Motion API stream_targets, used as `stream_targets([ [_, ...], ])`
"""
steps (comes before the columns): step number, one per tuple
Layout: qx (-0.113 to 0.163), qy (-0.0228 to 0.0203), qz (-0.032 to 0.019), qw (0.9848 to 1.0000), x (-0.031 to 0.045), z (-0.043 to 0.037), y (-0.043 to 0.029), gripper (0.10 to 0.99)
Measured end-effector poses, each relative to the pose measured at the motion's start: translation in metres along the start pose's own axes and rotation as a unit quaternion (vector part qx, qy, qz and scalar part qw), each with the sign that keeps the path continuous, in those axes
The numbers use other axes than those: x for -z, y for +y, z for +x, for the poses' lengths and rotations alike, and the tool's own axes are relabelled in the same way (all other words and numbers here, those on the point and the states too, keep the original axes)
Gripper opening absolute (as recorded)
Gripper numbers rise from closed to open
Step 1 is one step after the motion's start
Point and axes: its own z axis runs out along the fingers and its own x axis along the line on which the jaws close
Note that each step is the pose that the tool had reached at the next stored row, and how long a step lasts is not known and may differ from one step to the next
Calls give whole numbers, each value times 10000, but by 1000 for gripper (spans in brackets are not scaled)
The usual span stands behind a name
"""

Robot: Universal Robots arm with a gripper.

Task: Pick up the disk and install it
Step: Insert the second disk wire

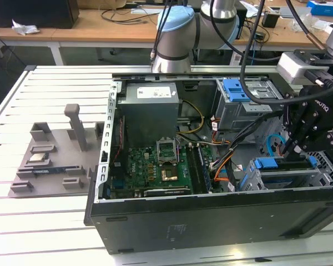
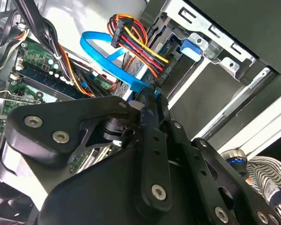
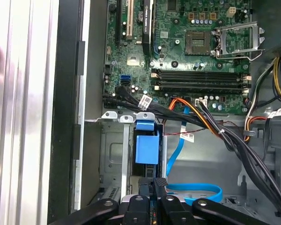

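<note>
The disk sits on edge in the drive cage at the computer case's front corner, on the exterior view's right. Its blue plastic carrier frame shows along the top, with the blue tab standing up in the first wrist view.

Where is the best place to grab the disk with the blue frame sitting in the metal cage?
Probably the blue frame at its exposed top end, reached from straight above. The disk sits down in the cage, whose metal walls cover its sides, and the cables crowd the motherboard side. The top looks like the open way in.
</note>
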Motion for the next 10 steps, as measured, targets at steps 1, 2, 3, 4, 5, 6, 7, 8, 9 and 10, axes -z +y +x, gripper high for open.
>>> stream_targets([
  [1,0,2,1,10000,-8,0,-1,161],
  [2,2,1,1,10000,-15,-1,-3,161],
  [3,3,1,1,10000,-20,-1,-4,161],
  [4,5,0,1,10000,-31,-2,-4,161],
  [5,6,2,2,10000,-35,-3,-2,161],
  [6,6,2,2,10000,-38,-3,0,161],
  [7,7,0,2,10000,-43,-3,4,161],
  [8,6,-3,2,10000,-46,-4,10,161],
  [9,6,-4,2,10000,-48,-4,12,161],
  [10,7,-5,2,10000,-49,-5,13,161],
])
